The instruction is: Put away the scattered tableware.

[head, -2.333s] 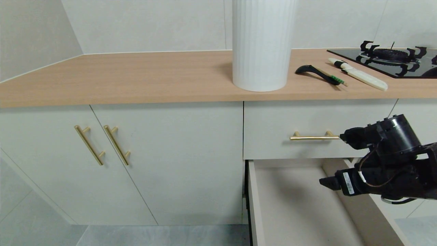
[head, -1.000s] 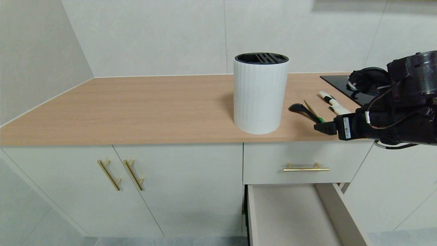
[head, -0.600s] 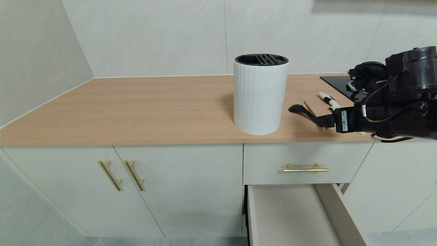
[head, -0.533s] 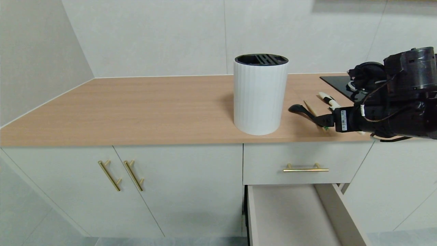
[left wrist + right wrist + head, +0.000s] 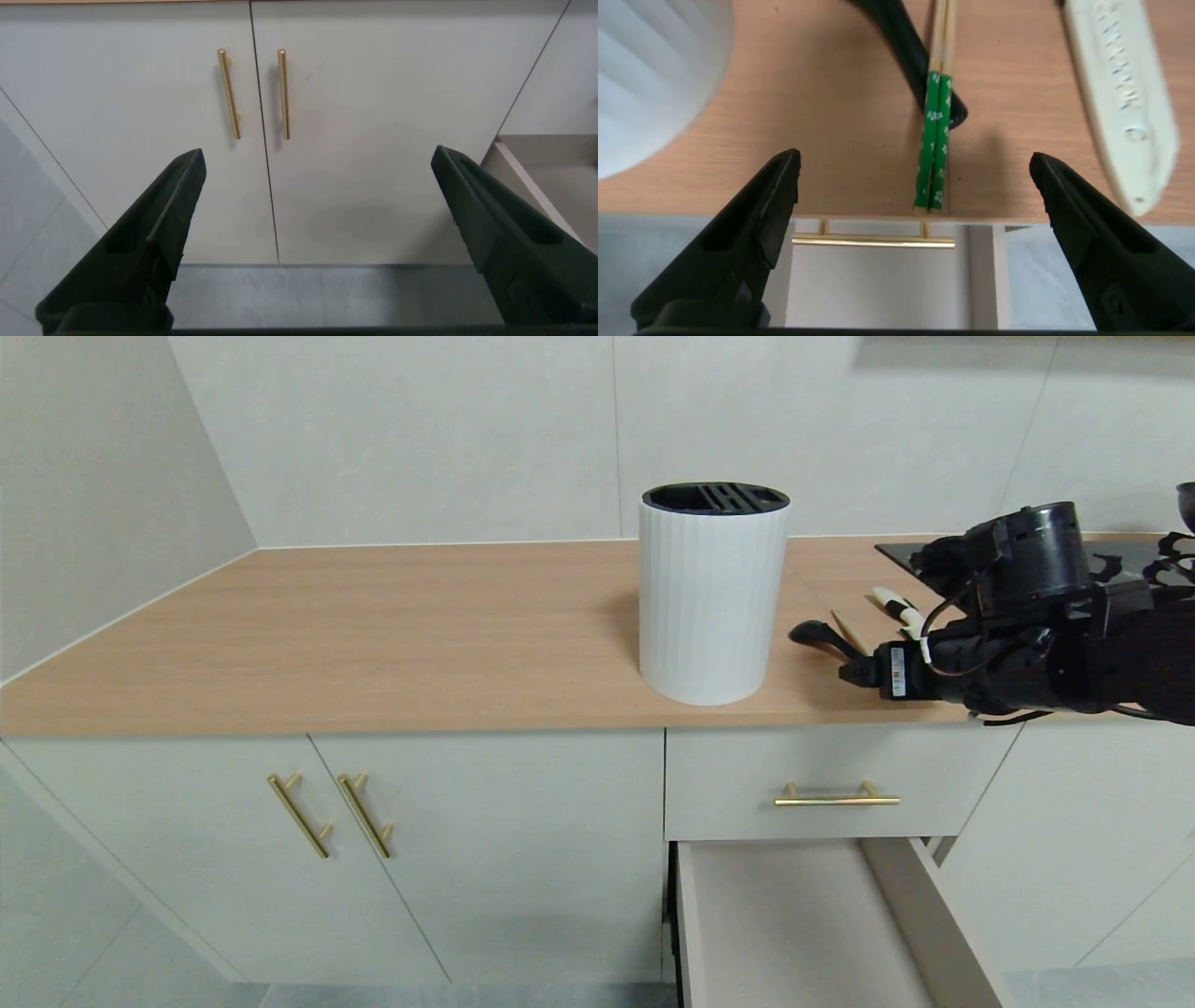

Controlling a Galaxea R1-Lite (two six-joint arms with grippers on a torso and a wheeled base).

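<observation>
Nothing is put away yet: the chopsticks (image 5: 933,140), the black spoon (image 5: 901,42) and the white knife (image 5: 1125,103) all lie on the counter (image 5: 373,635) to the right of the white holder (image 5: 714,597), while the drawer (image 5: 794,915) below stands pulled out. The right gripper (image 5: 915,163) hovers at the counter's front edge, jaws spread wide and holding nothing, lined up over the chopsticks' green ends, so a first pick-up looks close. The left gripper (image 5: 318,159), equally wide and unladen, hangs low facing the cabinet doors (image 5: 252,140); every piece is left to stow
</observation>
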